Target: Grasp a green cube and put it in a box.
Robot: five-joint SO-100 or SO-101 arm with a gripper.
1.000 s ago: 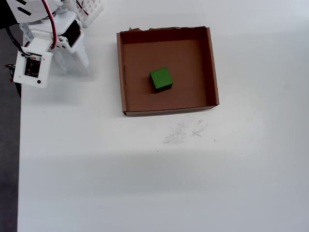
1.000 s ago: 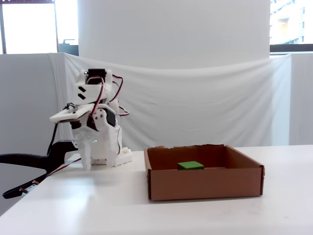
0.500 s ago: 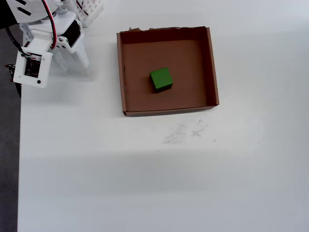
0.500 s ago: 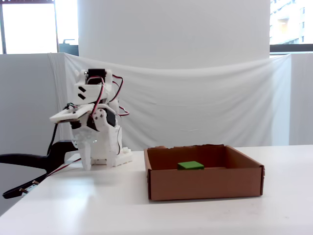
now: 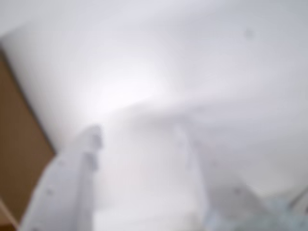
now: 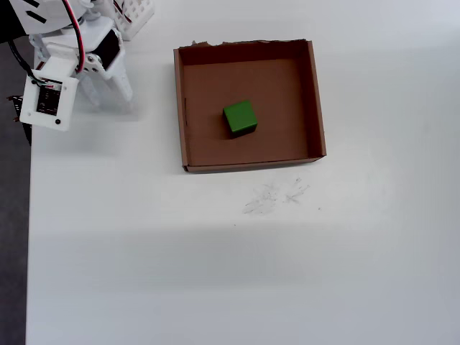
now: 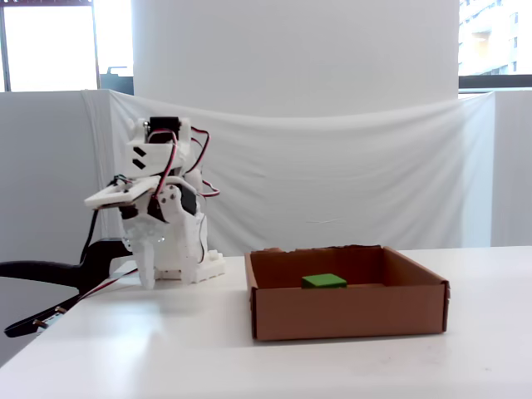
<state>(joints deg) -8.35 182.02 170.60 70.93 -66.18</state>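
The green cube (image 6: 239,118) lies inside the box (image 6: 187,108), near the middle of its brown floor, and in the fixed view only the cube's top (image 7: 323,281) shows over the box's front wall (image 7: 349,312). My gripper (image 6: 106,92) hangs folded by the arm's base at the table's top left corner in the overhead view, well left of the box. It points down at the table (image 7: 146,278). The wrist view is blurred: two pale fingers stand apart with bare white table between them, so the gripper (image 5: 137,132) is open and empty.
The white arm base (image 6: 133,14) and its red and black cables (image 7: 179,154) sit at the table's far left corner. The table's left edge (image 6: 29,237) runs close beside the arm. Faint scuff marks (image 6: 273,195) lie in front of the box. A white cloth backdrop (image 7: 349,174) hangs behind.
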